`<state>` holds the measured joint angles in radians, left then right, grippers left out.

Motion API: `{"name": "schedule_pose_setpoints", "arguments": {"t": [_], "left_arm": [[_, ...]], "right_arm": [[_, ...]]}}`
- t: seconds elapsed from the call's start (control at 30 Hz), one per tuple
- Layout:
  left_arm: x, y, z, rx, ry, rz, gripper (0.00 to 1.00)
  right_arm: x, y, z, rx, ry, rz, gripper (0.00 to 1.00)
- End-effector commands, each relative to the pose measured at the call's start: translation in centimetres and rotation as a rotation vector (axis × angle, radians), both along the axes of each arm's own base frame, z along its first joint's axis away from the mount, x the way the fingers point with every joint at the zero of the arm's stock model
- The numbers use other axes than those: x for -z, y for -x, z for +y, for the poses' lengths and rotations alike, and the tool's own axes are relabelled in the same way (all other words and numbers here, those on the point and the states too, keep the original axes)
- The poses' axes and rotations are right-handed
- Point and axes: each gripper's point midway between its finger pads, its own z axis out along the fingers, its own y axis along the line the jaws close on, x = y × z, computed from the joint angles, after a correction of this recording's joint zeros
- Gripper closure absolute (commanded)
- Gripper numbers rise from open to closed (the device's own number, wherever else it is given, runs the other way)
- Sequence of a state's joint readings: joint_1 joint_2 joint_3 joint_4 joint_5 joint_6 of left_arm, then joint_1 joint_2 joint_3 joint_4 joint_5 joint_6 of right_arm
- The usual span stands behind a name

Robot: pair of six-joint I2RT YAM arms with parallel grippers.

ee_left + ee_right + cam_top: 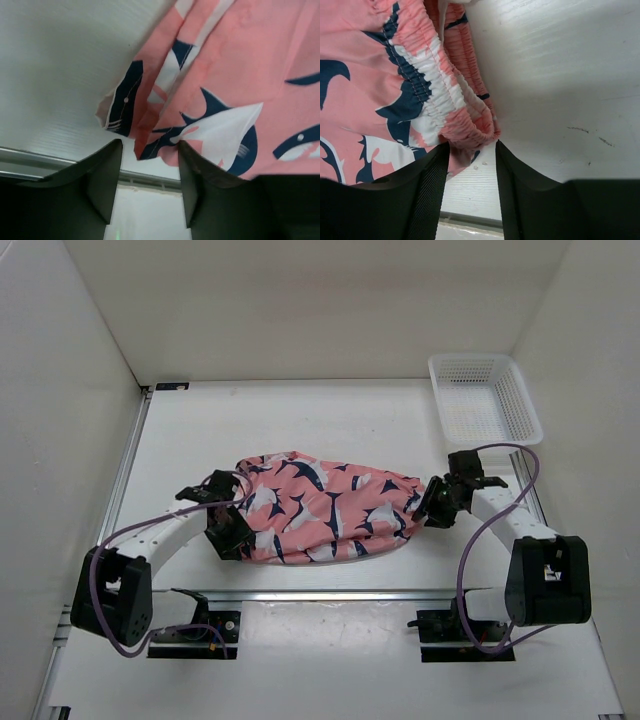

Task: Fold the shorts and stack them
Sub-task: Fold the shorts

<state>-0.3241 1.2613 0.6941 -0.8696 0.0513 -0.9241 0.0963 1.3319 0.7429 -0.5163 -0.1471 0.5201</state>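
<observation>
While reaching low at opposite shorts [325, 515] ends, left fingers [100, 180], right fingers [427, 195] spread.

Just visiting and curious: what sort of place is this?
Likely a robot lab's enclosed test bench, not a home: a left arm and right arm bolted to a white table, white walls around, only shorts and a basket.

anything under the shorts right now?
Only the white table shows at the edges of the shorts. Whatever lies beneath the cloth's middle is covered; cannot tell.
</observation>
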Motion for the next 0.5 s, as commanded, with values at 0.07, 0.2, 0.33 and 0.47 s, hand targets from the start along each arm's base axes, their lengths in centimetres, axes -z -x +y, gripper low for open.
{"name": "schedule_pose_setpoints", "arguments": {"t": [0.07,0.2,0.33,0.47], "left_arm": [[-0.2,-2.1,0.0,-0.035,-0.023,-0.065,0.77],[-1.7,-3.6,-0.6,-0.002,-0.01,-0.118,0.9],[-3.9,-5.4,-0.8,0.013,-0.017,-0.179,0.9],[-7.2,-7.9,-0.9,0.018,-0.024,-0.253,0.9]], "right_arm": [[-1.2,-1.6,0.6,-0.014,-0.024,-0.053,0.64],[-2.0,-1.9,0.7,-0.006,-0.029,-0.066,0.93],[-3.4,-2.7,0.4,0.003,-0.014,-0.106,0.99],[-6.3,-4.7,0.5,-0.015,-0.011,-0.178,0.99]]}}
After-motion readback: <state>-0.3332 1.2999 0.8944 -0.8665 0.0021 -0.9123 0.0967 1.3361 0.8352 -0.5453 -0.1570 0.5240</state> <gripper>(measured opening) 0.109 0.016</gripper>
